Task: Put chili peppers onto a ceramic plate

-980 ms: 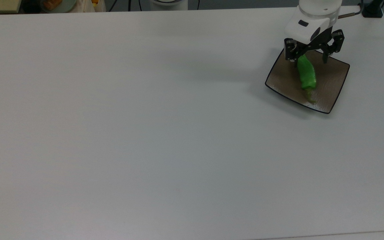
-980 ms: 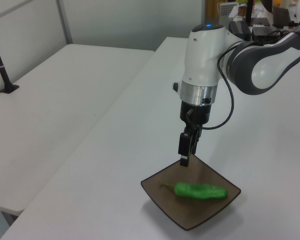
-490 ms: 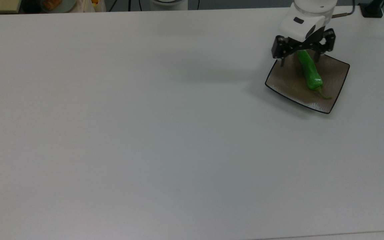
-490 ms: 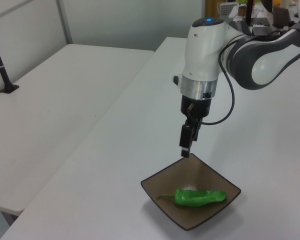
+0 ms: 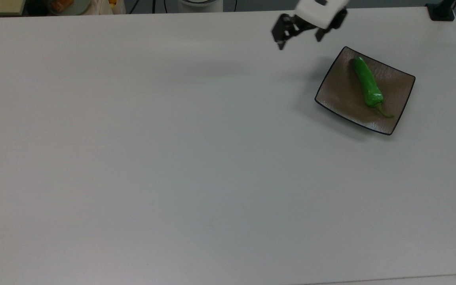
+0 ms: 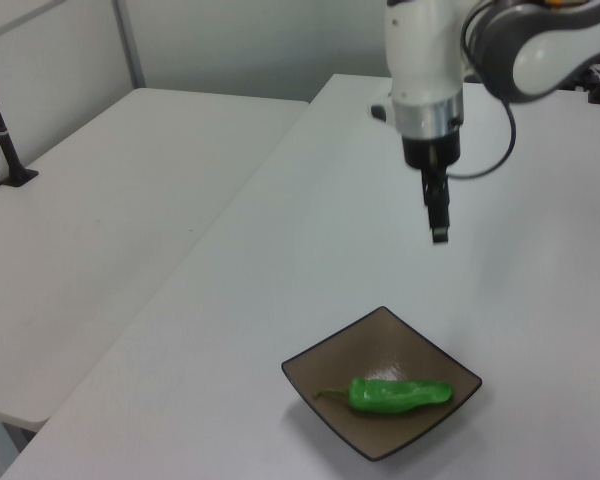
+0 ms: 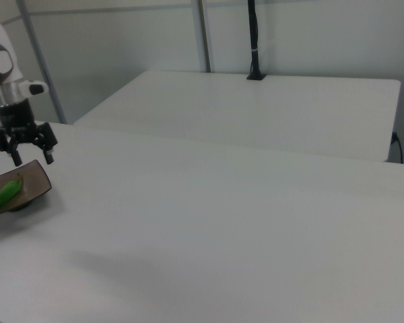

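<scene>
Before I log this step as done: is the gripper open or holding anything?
Gripper: open, holding nothing; the chili pepper lies on the ceramic plate.

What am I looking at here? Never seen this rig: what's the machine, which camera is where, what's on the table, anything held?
It is one white robot arm ending in a black two-finger gripper, seen at the same moment by three fixed cameras: the top view looks down on the white table, the left view and right view look across it from the sides. On the table sits a square brown-grey ceramic plate with a thin black rim. One bright green chili pepper lies on it. The gripper is open, holds nothing, and hangs above the bare table beside the plate.
</scene>
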You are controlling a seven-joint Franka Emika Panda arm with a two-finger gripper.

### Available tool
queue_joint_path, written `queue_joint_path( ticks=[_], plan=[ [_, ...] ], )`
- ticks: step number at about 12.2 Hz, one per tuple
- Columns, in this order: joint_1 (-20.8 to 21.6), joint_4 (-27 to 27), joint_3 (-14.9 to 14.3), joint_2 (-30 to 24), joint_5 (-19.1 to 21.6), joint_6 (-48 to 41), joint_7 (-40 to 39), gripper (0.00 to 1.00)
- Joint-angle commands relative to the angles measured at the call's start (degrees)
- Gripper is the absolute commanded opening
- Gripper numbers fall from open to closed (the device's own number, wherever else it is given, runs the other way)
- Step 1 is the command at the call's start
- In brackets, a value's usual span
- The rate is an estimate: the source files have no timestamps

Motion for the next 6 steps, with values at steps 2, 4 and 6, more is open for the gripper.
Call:
queue_joint_path(
  ticks=[2,4,6],
  plan=[
    [-1.6,-8.4,-9.1,-10.8,-1.4,-2.9,-6.6,1.00],
    [-2.2,-10.3,-12.9,-13.5,-1.5,-2.2,-6.6,1.00],
    [-3.0,-11.6,-15.0,-15.5,-1.5,-0.9,-6.6,1.00]
  ],
)
